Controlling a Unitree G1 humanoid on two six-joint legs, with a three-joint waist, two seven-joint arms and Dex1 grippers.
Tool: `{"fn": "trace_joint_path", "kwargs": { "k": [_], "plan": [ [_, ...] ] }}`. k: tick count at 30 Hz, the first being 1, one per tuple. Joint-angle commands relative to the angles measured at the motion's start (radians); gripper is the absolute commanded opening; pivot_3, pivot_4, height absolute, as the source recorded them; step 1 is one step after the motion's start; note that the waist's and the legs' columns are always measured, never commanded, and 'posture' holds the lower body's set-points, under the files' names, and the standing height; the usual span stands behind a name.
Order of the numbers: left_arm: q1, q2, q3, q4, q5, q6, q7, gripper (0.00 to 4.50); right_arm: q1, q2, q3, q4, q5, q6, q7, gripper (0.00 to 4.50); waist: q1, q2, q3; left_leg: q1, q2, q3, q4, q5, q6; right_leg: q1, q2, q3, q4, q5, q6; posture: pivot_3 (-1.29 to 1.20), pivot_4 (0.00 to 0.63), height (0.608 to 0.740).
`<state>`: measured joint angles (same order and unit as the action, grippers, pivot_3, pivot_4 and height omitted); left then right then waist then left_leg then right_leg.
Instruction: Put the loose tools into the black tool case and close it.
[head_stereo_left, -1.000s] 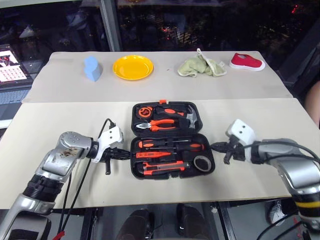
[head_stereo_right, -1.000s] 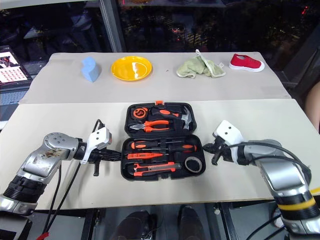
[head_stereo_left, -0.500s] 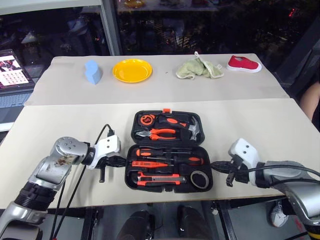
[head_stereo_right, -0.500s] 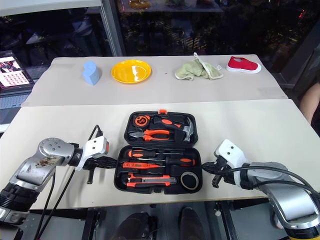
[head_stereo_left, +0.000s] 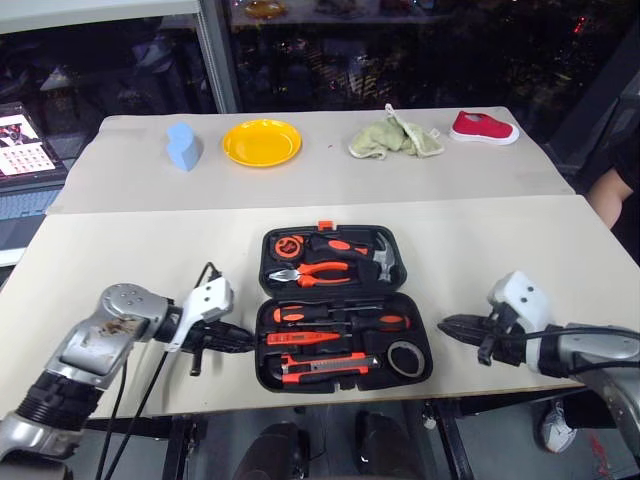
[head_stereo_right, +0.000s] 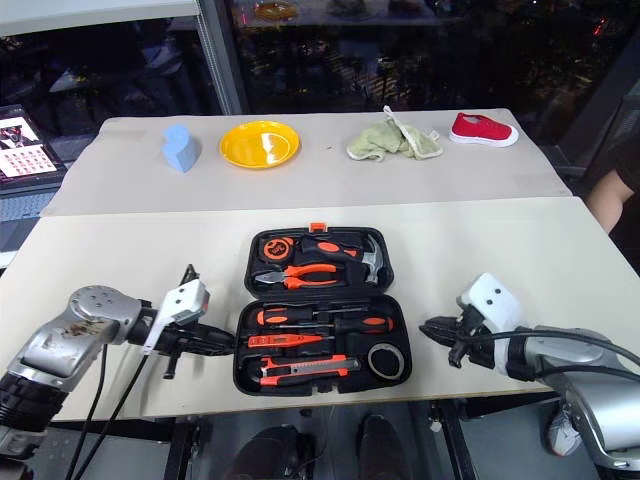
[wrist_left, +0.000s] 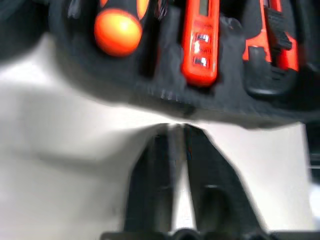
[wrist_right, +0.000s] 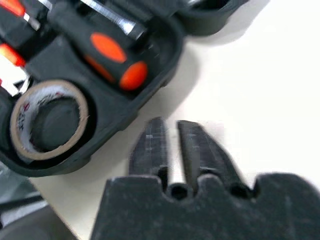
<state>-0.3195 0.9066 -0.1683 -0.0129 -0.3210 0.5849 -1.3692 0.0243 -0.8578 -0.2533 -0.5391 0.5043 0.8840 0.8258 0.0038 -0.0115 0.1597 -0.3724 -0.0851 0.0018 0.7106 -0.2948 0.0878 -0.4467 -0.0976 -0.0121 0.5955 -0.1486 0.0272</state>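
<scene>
matt black plastic tool case (head_stereo_left: 343, 325), glossy yellow plate (head_stereo_left: 262, 142)

Two beige tabletop (head_stereo_left: 130, 255) sections are butting together along a seam running well beyond the left claw (head_stereo_left: 245, 341) and the right claw (head_stereo_left: 447, 324). The far section (head_stereo_left: 330, 175) is carrying bystander items: a blue foam block (head_stereo_left: 183, 145), a yellow plate (head_stereo_left: 262, 142), a crumpled green cloth (head_stereo_left: 393, 137), a red shoe (head_stereo_left: 484, 127). Dark glass windows (head_stereo_left: 400, 50) are reflecting faint city lights behind, split by a grey frame post (head_stereo_left: 217, 55). A lit screen (head_stereo_left: 25, 140) is glowing far out past the left claw.
</scene>
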Motion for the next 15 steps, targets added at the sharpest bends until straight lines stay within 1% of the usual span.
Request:
{"fn": "trace_joint_path", "kwargs": {
  "k": [1, 4, 6, 7, 8, 9, 10, 12, 13, 14, 15],
  "plan": [
    [-0.185, -0.014, 0.108, 0.182, -0.081, 0.235, 0.053, 2.15, -0.126, 0.033, -0.058, 0.03, 0.114, 0.103, -0.039, 2.14, 0.003, -0.004, 0.003, 0.001, 0.001, -0.001, 0.001, 0.001, 0.0, 0.002, 0.002, -0.001, 0.0, -0.002, 0.003, 0.0, 0.15, 0.74],
    [-0.345, -0.093, 0.142, 0.314, -0.104, 0.406, 0.161, 3.35, -0.253, 0.077, -0.038, 0.095, 0.171, 0.193, -0.089, 3.25, 0.009, -0.008, 0.005, 0.004, 0.006, -0.002, 0.002, 0.003, 0.001, 0.007, 0.007, -0.003, -0.001, -0.002, 0.004, 0.0, 0.15, 0.74],
    [-0.402, -0.13, 0.163, 0.359, -0.117, 0.478, 0.204, 3.84, -0.332, 0.104, -0.015, 0.141, 0.179, 0.233, -0.125, 3.79, 0.009, -0.008, 0.005, 0.004, 0.005, -0.002, 0.002, 0.002, 0.002, 0.007, 0.007, -0.003, -0.001, -0.002, 0.003, 0.0, 0.15, 0.74],
    [-0.423, -0.147, 0.174, 0.374, -0.126, 0.511, 0.22, 3.95, -0.374, 0.118, 0.002, 0.17, 0.175, 0.251, -0.145, 4.24, 0.008, -0.008, 0.005, 0.004, 0.004, -0.001, 0.003, 0.002, 0.002, 0.006, 0.006, -0.002, 0.0, -0.001, 0.002, 0.0, 0.15, 0.74],
    [-0.436, -0.162, 0.179, 0.374, -0.134, 0.535, 0.231, 3.95, -0.418, 0.133, 0.02, 0.204, 0.169, 0.27, -0.163, 4.45, 0.006, -0.008, 0.005, 0.003, 0.003, -0.001, 0.002, 0.002, 0.002, 0.004, 0.006, -0.001, 0.0, 0.003, -0.004, 0.0, 0.15, 0.74],
    [-0.443, -0.174, 0.181, 0.371, -0.143, 0.553, 0.241, 3.95, -0.453, 0.144, 0.034, 0.234, 0.168, 0.289, -0.176, 4.45, 0.002, -0.008, 0.005, 0.002, 0.0, -0.001, 0.002, 0.005, -0.003, 0.003, 0.004, -0.001, 0.0, 0.003, -0.004, 0.0, 0.15, 0.74],
    [-0.446, -0.182, 0.174, 0.364, -0.146, 0.565, 0.247, 3.95, -0.484, 0.155, 0.05, 0.265, 0.166, 0.304, -0.182, 4.45, -0.001, -0.008, 0.005, 0.001, 0.0, 0.0, 0.002, 0.004, -0.004, 0.001, 0.004, 0.0, 0.001, 0.003, -0.004, 0.0, 0.15, 0.74],
    [-0.446, -0.198, 0.158, 0.352, -0.144, 0.57, 0.263, 3.95, -0.534, 0.175, 0.076, 0.323, 0.16, 0.322, -0.193, 4.45, -0.002, -0.009, 0.004, -0.009, -0.003, 0.0, 0.001, 0.004, -0.004, -0.01, 0.002, 0.0, 0.002, 0.003, -0.004, 0.0, 0.15, 0.74],
    [-0.447, -0.205, 0.153, 0.35, -0.142, 0.568, 0.272, 3.95, -0.553, 0.184, 0.088, 0.349, 0.154, 0.324, -0.198, 4.45, -0.004, -0.009, 0.004, -0.015, -0.003, -0.001, 0.001, 0.004, -0.004, -0.017, 0.002, 0.0, 0.008, 0.004, -0.005, 0.0, 0.15, 0.74],
    [-0.451, -0.213, 0.15, 0.355, -0.14, 0.565, 0.281, 3.95, -0.571, 0.191, 0.102, 0.377, 0.146, 0.323, -0.201, 4.45, -0.004, -0.009, 0.004, -0.018, -0.004, -0.001, 0.003, 0.004, -0.005, -0.022, 0.002, -0.001, 0.014, 0.003, -0.005, 0.0, 0.15, 0.74],
    [-0.454, -0.219, 0.148, 0.359, -0.14, 0.564, 0.288, 3.95, -0.585, 0.197, 0.113, 0.401, 0.139, 0.322, -0.202, 4.45, -0.005, -0.009, 0.004, -0.019, -0.005, -0.001, 0.002, 0.005, -0.005, -0.024, 0.001, -0.001, 0.014, 0.003, -0.005, 0.0, 0.15, 0.74]
  ]
}}
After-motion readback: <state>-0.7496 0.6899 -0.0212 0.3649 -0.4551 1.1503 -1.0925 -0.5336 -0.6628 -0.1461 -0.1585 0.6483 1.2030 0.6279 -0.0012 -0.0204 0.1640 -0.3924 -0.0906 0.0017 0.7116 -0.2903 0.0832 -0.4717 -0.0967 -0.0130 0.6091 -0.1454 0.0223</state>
